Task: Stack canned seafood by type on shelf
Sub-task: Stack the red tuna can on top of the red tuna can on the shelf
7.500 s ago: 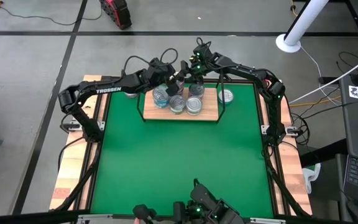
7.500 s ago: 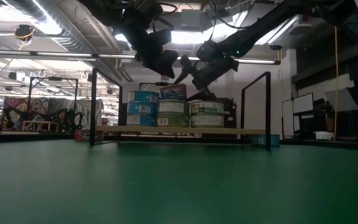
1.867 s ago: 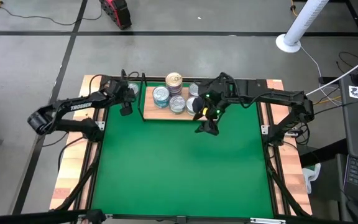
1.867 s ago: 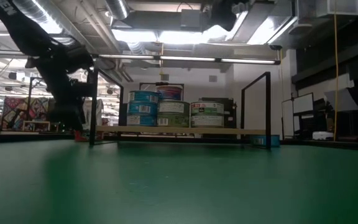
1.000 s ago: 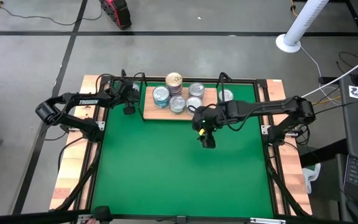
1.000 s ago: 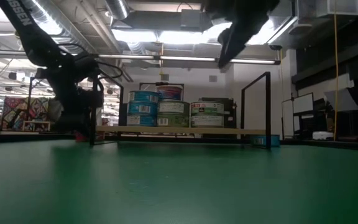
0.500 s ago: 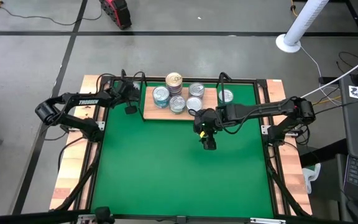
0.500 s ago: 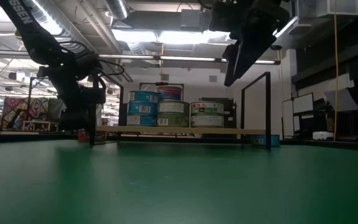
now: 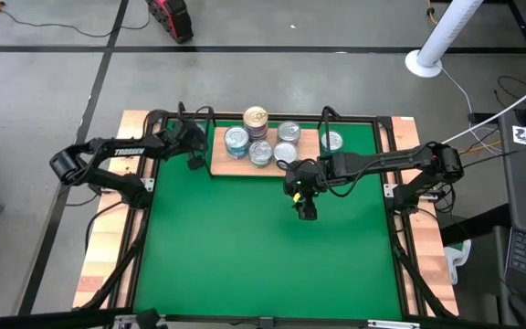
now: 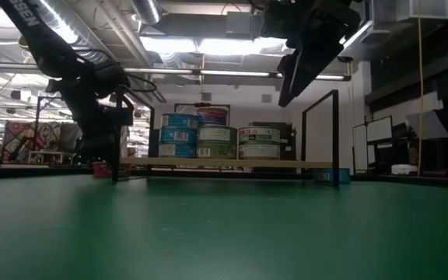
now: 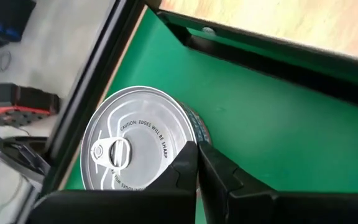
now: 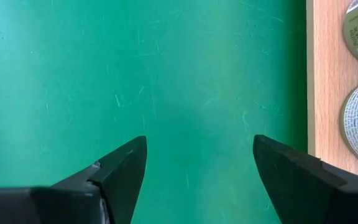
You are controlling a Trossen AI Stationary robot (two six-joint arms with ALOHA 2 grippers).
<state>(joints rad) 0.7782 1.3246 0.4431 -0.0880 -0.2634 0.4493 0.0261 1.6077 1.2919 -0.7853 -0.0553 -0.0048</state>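
At the high view's upper left, my left gripper (image 11: 197, 163), fingers closed together, is nudging a silver-lidded tin (image 11: 137, 138) beside the shelf (image 9: 310, 163); it needs reopening to grasp. At centre, my right gripper (image 12: 197, 163) is hanging wide open, empty, over the green mat (image 9: 245, 238).

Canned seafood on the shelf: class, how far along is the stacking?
Done: several cans stand stacked on the shelf, one stack gold-lidded. In hand: nothing. The right gripper hangs open over the green mat; the left gripper is shut beside a silver-lidded can on the mat. Left: that can, plus another can right of the shelf.
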